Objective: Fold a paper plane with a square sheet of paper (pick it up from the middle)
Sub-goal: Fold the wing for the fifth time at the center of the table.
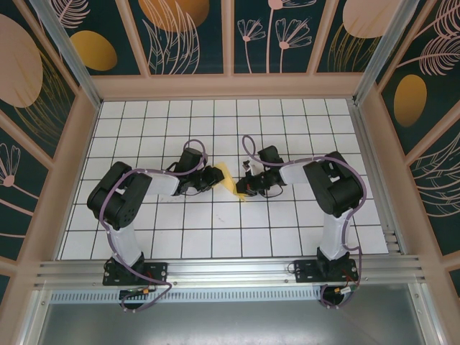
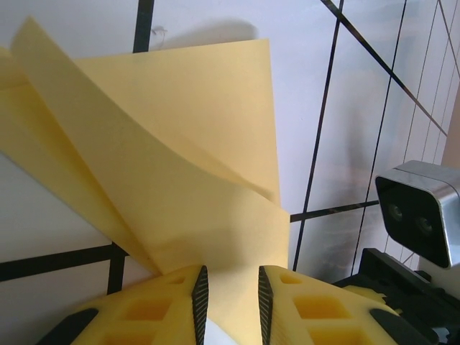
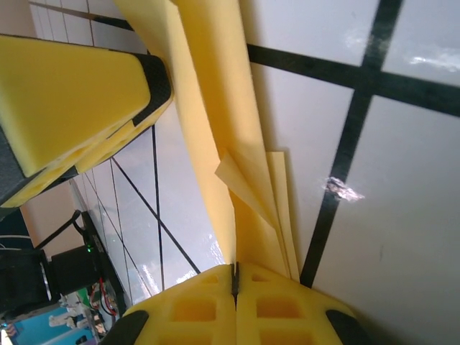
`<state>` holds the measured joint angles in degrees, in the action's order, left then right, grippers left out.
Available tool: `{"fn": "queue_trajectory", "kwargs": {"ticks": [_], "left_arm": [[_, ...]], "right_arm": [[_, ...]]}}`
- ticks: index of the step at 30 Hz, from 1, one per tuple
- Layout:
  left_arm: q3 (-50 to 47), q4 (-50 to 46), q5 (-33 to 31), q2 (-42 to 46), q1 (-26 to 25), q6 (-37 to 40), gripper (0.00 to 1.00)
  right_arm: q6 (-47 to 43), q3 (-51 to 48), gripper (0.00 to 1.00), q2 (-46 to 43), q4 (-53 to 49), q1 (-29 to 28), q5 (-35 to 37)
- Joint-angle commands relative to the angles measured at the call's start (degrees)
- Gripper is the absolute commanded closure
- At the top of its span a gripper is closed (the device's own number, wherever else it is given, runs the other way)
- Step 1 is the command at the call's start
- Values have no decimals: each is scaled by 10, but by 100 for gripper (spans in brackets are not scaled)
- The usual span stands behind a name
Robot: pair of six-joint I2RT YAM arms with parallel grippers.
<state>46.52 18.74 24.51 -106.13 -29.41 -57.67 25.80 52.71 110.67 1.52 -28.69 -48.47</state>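
Top external: the counter [image 1: 215, 237] is a white grid of tiles inside a walled bay. Both arms reach inward and meet near the middle. The left tool [image 1: 213, 177] and right tool [image 1: 245, 187] face each other, close together. The sheet of paper [image 1: 230, 180], pale yellow and folded small, sits between the two tool tips. Too small here to tell how the jaws stand.

Left wrist: the left tool [image 2: 230, 298] has yellow foam fingers [image 2: 198, 295] standing a little apart. The sheet of paper [image 2: 201, 165] runs down beyond that narrow open gap, so the tool does not have hold of it. Above the gap the paper fans out in several folded layers, raised off the counter [image 2: 345, 108]. The other arm's camera housing [image 2: 420, 215] is at the right edge.

Right wrist: the right tool [image 3: 235, 287] is fully closed, pads meeting at a thin seam, pinching the lower edge of the sheet of paper [image 3: 215, 108]. The creased layers rise from the seam. A left tool finger [image 3: 72, 93] is just beside the paper, upper left. The counter [image 3: 410, 215] has a small scuff [image 3: 341, 188] on a grid line.
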Motion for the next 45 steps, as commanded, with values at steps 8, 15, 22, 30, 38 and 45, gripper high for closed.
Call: {"fn": "queue_trajectory", "kwargs": {"ticks": [8, 15, 22, 30, 38, 45], "left_arm": [[-15, 67, 23, 37, -7, 31, 68], [-17, 93, 39, 10, -20, 21, 69], [6, 58, 7, -24, -22, 19, 71], [27, -11, -49, -51, -22, 6, 73], [36, -61, -78, -59, -22, 4, 73], [44, -78, -88, -68, -22, 8, 72]], "right_arm": [[23, -10, 100, 18, 6, 4, -5], [26, -7, 100, 24, 7, 4, -7], [27, -5, 100, 21, 9, 4, -10], [25, 6, 98, 5, 8, 6, -21], [6, 15, 84, -26, -13, 12, -20], [-24, 3, 82, -39, -40, 13, -4]]}}
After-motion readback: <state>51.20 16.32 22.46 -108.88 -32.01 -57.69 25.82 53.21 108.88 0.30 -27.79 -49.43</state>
